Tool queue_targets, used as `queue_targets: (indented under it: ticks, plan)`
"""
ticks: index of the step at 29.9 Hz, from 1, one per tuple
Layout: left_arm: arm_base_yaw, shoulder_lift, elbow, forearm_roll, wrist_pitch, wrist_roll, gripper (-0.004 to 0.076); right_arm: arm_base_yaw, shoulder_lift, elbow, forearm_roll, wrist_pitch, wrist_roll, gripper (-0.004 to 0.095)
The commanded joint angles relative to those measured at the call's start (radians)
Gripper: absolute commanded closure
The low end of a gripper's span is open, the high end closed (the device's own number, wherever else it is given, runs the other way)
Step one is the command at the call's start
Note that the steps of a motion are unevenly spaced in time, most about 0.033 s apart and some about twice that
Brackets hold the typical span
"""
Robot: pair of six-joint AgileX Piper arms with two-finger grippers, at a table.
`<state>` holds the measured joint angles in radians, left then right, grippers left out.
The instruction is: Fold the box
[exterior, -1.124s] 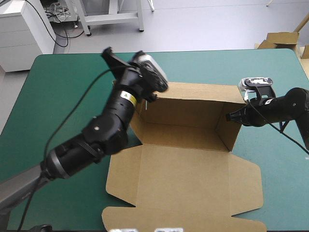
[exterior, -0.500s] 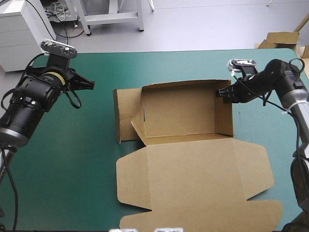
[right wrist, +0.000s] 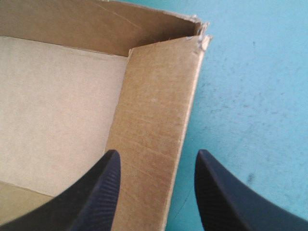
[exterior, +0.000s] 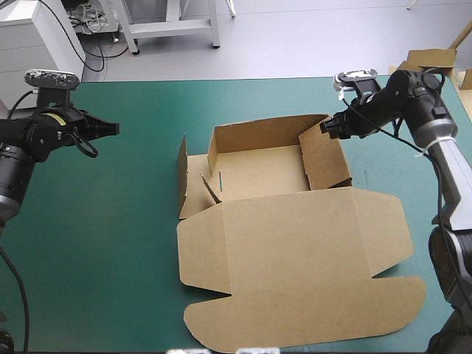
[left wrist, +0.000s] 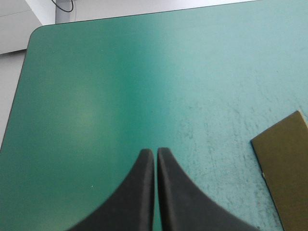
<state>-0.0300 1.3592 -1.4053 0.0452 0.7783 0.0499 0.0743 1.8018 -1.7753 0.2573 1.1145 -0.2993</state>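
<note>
Lying nearest the near edge of the teal-green surface (exterior: pixel 110 243), the flat lid (exterior: pixel 295 273) of the brown box (exterior: pixel 258 173) is seen, its rounded tuck flap toward that edge. Beyond the lid the tray is found at about the middle of the surface, with its far wall (exterior: pixel 265 129) raised upright. The right wall (exterior: pixel 324 158) is raised too but is tilted outward from the tray floor. On the left side an outer flap (exterior: pixel 182 173) is stood up just outside the tray, and a small tab (exterior: pixel 210 188) is tipped inward beside it. At the tray's far right corner the right jaws are held apart, one black finger (right wrist: pixel 96 197) inside the tray and the other outside, with the right wall's top edge between them; whether the board is touched cannot be told. Well apart from the box, near the left edge, the left jaws are pressed together over bare cover, holding nothing, and one corner of the board is seen ahead of them.
</note>
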Motion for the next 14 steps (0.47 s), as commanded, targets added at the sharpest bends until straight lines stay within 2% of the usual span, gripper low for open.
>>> queue_targets:
  ticks: [1,3,9,14]
  plan:
    - [0.044,-0.032,-0.033,-0.045,-0.04,0.0,0.0721,0.001,-0.053,-0.127,-0.026,0.054,0.023,0.0456]
    - [0.073,-0.026,-0.033,-0.09,-0.026,0.0,0.0721,0.001,-0.067,-0.15,-0.033,0.054,0.08,0.0456]
    - [0.18,0.016,-0.029,-0.235,0.076,0.053,0.0721,0.001,-0.087,-0.149,-0.064,0.054,0.08,0.0456]
    - [0.208,0.052,-0.029,-0.322,0.165,0.094,0.0721,0.001,-0.044,-0.149,-0.073,0.054,0.08,0.0456]
